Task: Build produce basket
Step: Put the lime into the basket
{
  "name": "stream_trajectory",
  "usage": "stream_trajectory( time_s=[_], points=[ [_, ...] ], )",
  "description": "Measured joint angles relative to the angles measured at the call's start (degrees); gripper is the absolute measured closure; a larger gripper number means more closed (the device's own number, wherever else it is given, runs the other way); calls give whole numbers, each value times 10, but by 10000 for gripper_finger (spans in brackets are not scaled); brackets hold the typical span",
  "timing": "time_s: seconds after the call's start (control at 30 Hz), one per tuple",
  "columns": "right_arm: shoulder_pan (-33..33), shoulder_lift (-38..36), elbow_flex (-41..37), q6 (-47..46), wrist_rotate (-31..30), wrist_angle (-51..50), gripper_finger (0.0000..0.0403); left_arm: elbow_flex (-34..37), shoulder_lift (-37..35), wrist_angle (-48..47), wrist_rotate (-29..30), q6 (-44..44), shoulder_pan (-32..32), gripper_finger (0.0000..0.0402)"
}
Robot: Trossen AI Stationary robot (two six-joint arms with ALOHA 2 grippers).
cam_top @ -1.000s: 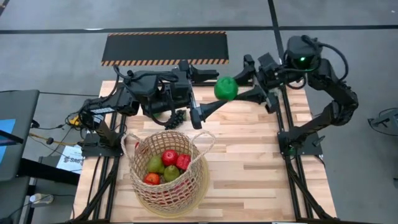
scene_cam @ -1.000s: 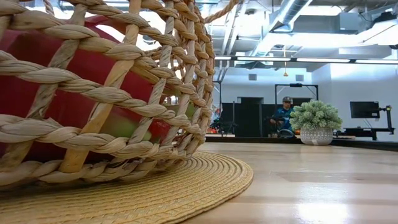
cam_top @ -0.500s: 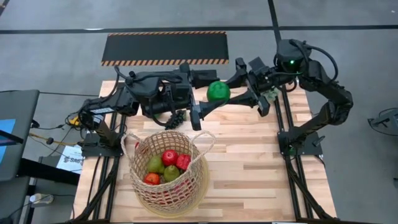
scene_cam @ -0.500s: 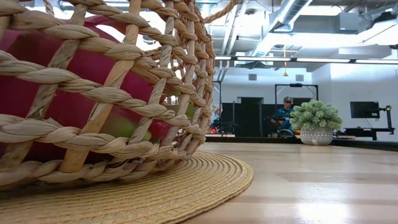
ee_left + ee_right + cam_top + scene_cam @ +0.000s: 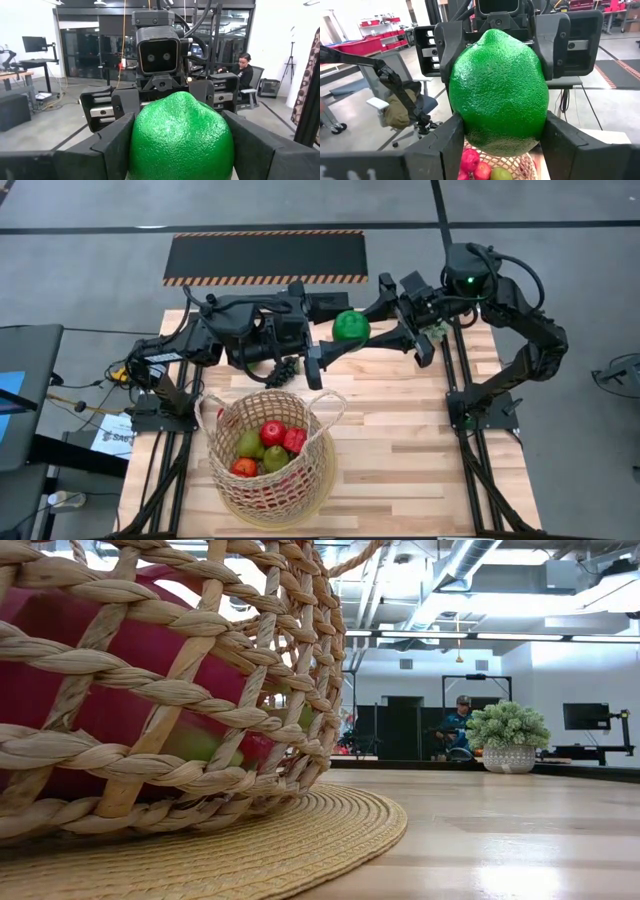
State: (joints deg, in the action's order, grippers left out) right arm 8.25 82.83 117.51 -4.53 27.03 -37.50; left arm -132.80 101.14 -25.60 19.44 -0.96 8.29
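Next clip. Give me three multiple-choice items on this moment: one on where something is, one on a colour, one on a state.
1. Where is the green lime?
A. Inside the basket
B. Between the two pincers, above the table's far part
C. On the floor

2. What colour is the fruit seen through the basket weave in the low view?
A. Pink-red
B. Blue
C. White

3. How is the lime held?
A. It lies loose on the table
B. Only the left pincer touches it
C. Both pincers have fingers on it

Answers:
1 B: the high view shows it in the air between the left pincer and the right pincer.
2 A: pink-red fruit fills the gaps in the wicker.
3 C: each wrist view shows its own fingers flanking the lime and the other arm's fingers on its sides.
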Motion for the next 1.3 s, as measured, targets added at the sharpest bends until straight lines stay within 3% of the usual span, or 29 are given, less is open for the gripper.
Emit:
stream_trajectory(
  time_s=[0.2, 0.47, 0.6, 0.83, 1.17, 1.3],
  points=[
    [0, 0, 0, -2, 0, -7, 164, 0, 1, 4, -1, -6, 3, 152],
    [0, 0, 1, -1, -5, -61, 64, 1, 2, -20, 30, 8, 22, 152],
    [9, -9, 1, 0, -19, -124, 36, 1, 0, -77, 53, -11, 30, 152],
    [36, -39, 1, 5, -19, -223, 38, 1, -3, -204, 89, -90, 54, 152],
    [78, -68, 1, 9, -20, -294, 55, 1, -3, -449, 98, -298, 91, 152],
    [91, -67, 1, 29, -21, -316, 58, 1, -1, -499, 112, -347, 106, 152]
  ],
)
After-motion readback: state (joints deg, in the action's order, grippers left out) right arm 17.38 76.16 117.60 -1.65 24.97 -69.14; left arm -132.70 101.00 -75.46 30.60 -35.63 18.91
